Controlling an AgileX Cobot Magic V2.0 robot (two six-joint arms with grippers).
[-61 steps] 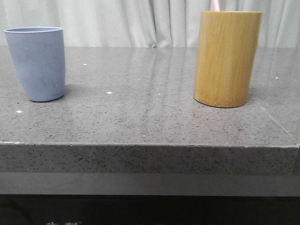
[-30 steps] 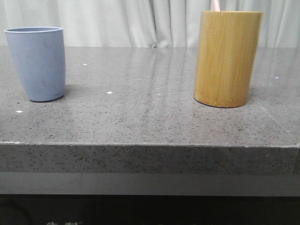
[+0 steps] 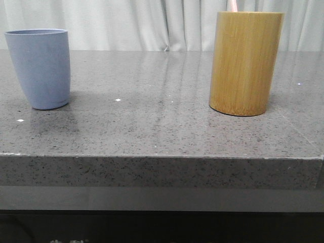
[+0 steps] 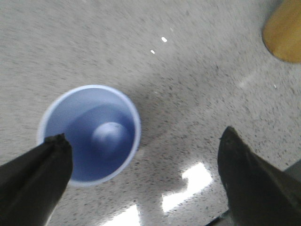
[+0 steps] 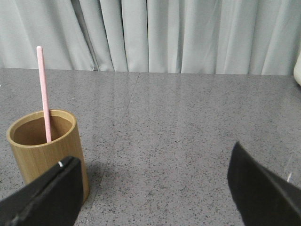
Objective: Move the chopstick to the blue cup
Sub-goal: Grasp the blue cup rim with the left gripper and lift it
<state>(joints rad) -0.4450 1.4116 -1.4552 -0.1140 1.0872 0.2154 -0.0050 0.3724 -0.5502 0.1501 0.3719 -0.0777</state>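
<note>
**Grey stone tabletop, two cups, both arms empty**

Pale curtains hang behind a speckled grey tabletop that carries the two vessels.

Left fingers are spread wide and hold nothing; in the left wrist view they hang above the cup, one dark finger overlapping its rim on one side, the other well off over bare stone. That view looks straight down into the cup, whose inside is bare down to its rounded bottom. Motion blur softens the picture.

Right fingers are likewise set wide apart with nothing between them. In the right wrist view they frame the open stone, with one finger in front of the holder's lower wall; whether it touches cannot be told.

Outward from there: the cup stands upright near the left edge of the tabletop, towards the middle of its depth. The holder, a taller bamboo cylinder, stands upright towards the right edge, well apart from the cup. One chopstick, thin and pale pink, stands inside the holder, leaning against its inner wall, its upper end rising clear above the rim. From the front only its tip shows over the holder's top.
</note>
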